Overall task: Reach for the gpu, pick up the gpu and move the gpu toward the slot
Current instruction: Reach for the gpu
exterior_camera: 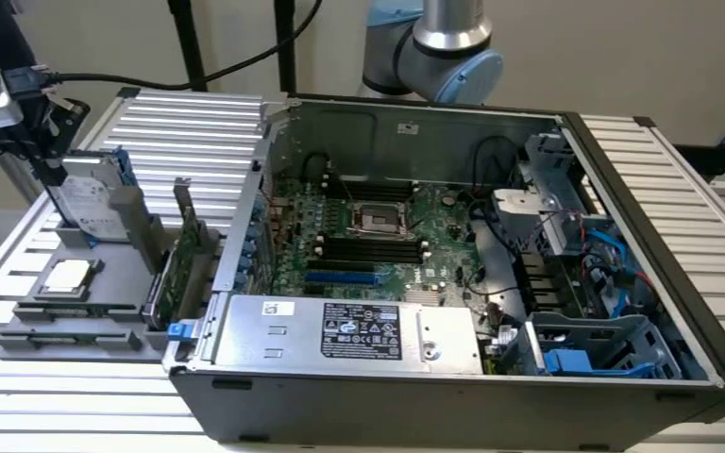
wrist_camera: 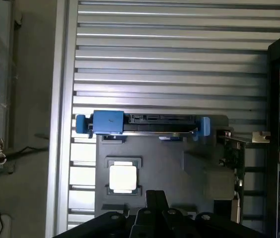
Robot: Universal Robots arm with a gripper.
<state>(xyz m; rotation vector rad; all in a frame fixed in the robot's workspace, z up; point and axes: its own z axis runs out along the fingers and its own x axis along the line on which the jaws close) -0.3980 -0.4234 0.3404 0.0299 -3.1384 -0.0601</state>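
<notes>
Claw (exterior_camera: 38,151) hangs over the hard drive (exterior_camera: 92,203) with blue clips, at the exterior view's left; apart or together, we cannot tell; we see it clear of the gpu (exterior_camera: 186,253); gpu stands on edge in the grey tray (exterior_camera: 117,274), on the side next to the open computer case (exterior_camera: 463,415); processor chip (exterior_camera: 67,276) lies flat in the tray, beside the drive; tray sits on the slatted worktop (exterior_camera: 186,123); motherboard (exterior_camera: 376,245) is exposed inside the case.
</notes>
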